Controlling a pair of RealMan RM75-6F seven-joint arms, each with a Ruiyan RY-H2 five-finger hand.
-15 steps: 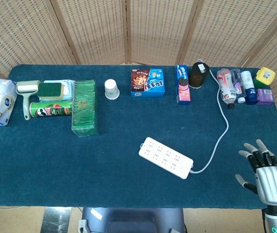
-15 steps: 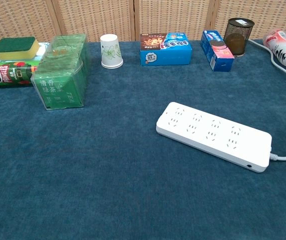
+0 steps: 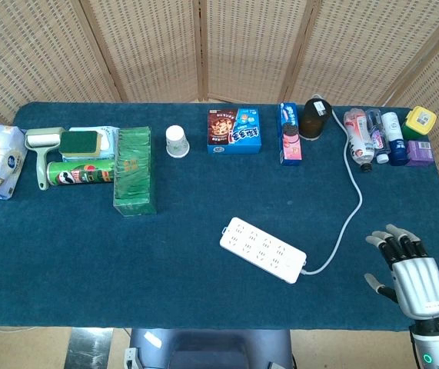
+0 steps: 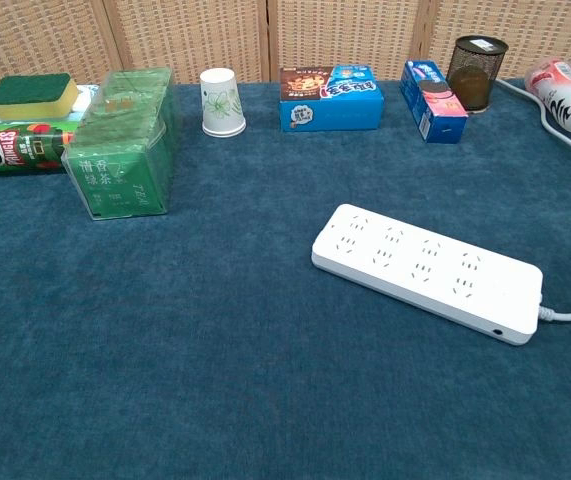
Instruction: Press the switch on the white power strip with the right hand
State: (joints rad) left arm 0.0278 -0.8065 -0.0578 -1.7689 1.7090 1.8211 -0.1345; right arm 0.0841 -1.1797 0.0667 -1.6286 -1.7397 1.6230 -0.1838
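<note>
Right hand (image 3: 411, 269), silver with dark fingers spread and holding nothing, shows only in the head view, at the table's near right edge, well apart from the long white plastic power strip (image 3: 263, 249) lying mid-table on the blue cloth (image 3: 165, 261). Chest view alone shows its switch (image 4: 496, 331). Dark mesh cup (image 4: 476, 72): contents unclear.

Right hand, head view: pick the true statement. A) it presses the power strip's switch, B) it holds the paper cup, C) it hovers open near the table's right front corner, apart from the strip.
C: the right hand is open with fingers apart, well right of the power strip, touching nothing.
</note>
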